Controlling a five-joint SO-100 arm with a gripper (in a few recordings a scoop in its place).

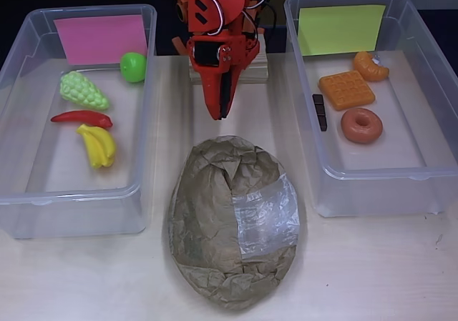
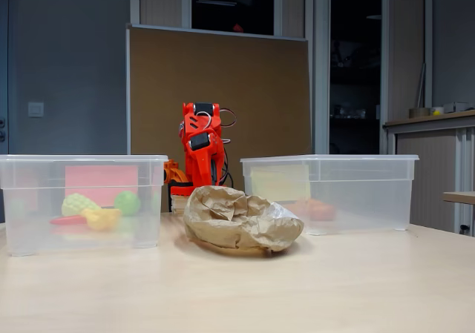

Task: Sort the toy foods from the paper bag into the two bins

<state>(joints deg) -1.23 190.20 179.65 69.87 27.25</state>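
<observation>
The paper bag [image 1: 232, 224] blocked the lane between the two bins [image 1: 21, 63] [image 1: 436, 63] — bare table [image 1: 358, 278] lay open in front, and both tubs stood uncovered.

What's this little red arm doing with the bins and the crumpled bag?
It is sorting toy foods into two clear bins, and that looks done. The pink-label bin holds grapes, apple, chili and banana. The yellow-green-label bin holds croissant, waffle, chocolate bar and donut. The gripper holds nothing, shut, behind the paper bag.
</observation>
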